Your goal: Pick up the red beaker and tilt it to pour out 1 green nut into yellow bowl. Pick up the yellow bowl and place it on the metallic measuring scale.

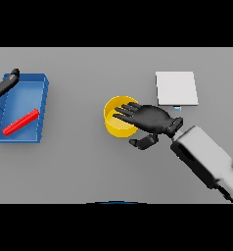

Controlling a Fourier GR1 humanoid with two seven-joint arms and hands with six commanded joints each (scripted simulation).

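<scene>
Right hand [150, 119] flat, fingers straight over bowl [114, 117]; bowl not yet on scale [176, 88], just left of it. Beaker [21, 122] lies in tray [40, 84].

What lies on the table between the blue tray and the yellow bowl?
Nothing. In the head view, the grey table is bare between the blue tray and the yellow bowl. The right robot hand is over the bowl's other side.
</scene>
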